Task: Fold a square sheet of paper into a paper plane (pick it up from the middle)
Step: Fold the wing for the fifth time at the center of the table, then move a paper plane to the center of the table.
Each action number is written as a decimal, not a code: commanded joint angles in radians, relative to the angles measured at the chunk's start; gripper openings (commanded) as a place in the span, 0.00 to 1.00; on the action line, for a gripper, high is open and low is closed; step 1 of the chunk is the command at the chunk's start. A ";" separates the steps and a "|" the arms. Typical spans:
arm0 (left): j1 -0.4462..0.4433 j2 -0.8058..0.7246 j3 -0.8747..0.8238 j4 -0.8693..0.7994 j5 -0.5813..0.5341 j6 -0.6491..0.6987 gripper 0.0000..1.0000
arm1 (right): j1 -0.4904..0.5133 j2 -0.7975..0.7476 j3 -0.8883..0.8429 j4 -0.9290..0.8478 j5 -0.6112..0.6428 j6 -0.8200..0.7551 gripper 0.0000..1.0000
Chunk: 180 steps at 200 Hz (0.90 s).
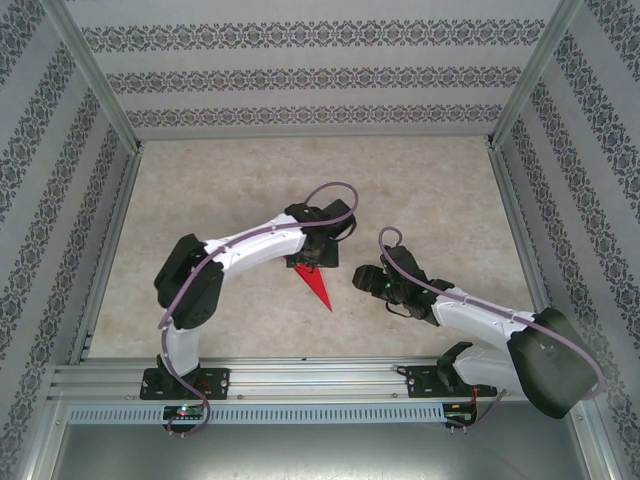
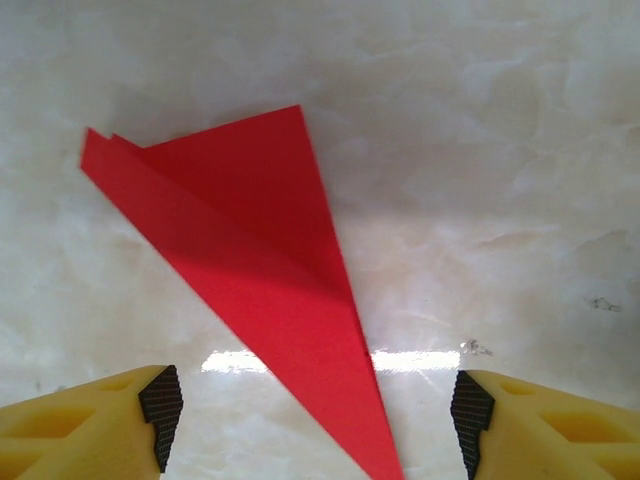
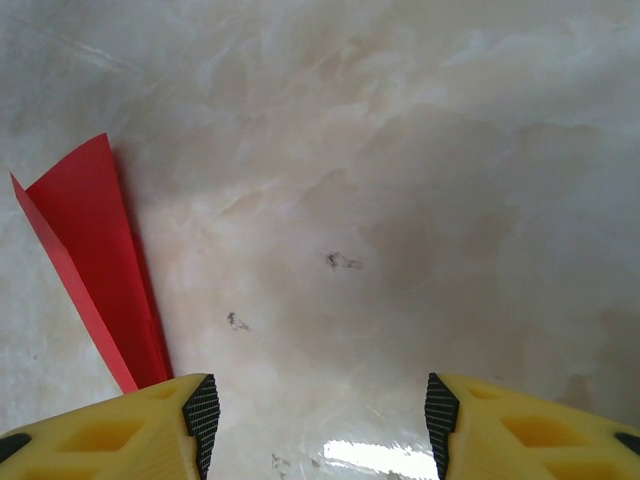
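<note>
Paper plane (image 1: 316,283), red narrow dart flat at centre of the marble table (image 1: 220,200), left claw (image 2: 315,415) released above it (fingers (image 2: 160,405) either side), right claw (image 3: 320,420) released just beside, dark specks (image 3: 340,261) nearby, patterned walls (image 1: 300,75) around

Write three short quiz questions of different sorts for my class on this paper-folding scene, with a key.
1. True or false: the red paper is a flat, unfolded square.
2. The jaws of the right arm are: A) shut on the paper; B) open with nothing between them; C) shut and empty.
3. Fill in: from above, the paper lies closest to the ___ arm.

Key: 1. False, it is folded into a narrow pointed shape. 2. B. 3. The left arm.
</note>
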 commanded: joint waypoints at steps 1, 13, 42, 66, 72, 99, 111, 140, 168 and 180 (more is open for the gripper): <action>-0.025 0.069 0.067 -0.155 -0.046 -0.023 0.75 | -0.007 0.005 0.019 0.033 -0.018 0.012 0.59; -0.027 0.092 0.085 -0.174 -0.053 -0.026 0.75 | -0.007 -0.008 0.011 0.031 -0.008 0.015 0.59; -0.026 0.125 0.108 -0.193 -0.063 -0.028 0.77 | -0.008 -0.052 -0.007 0.023 0.013 0.016 0.60; -0.025 0.168 0.146 -0.206 -0.039 -0.011 0.79 | -0.007 -0.079 -0.015 0.016 0.018 0.015 0.60; -0.023 0.179 0.158 -0.214 -0.037 -0.009 0.79 | -0.006 -0.083 -0.017 0.016 0.019 0.015 0.60; -0.017 0.185 0.161 -0.223 -0.047 -0.011 0.79 | -0.008 -0.082 -0.014 0.011 0.009 0.016 0.60; -0.008 0.181 0.147 -0.218 -0.039 -0.005 0.78 | -0.005 -0.078 -0.012 0.014 0.004 0.017 0.60; 0.007 0.163 0.108 -0.206 -0.034 -0.006 0.73 | -0.004 -0.068 -0.009 0.027 0.003 0.022 0.60; 0.016 0.147 0.080 -0.195 -0.032 -0.002 0.69 | 0.002 -0.049 -0.002 0.033 -0.005 0.024 0.60; 0.021 0.139 0.071 -0.194 -0.031 -0.004 0.66 | 0.005 -0.039 0.006 0.036 -0.010 0.022 0.60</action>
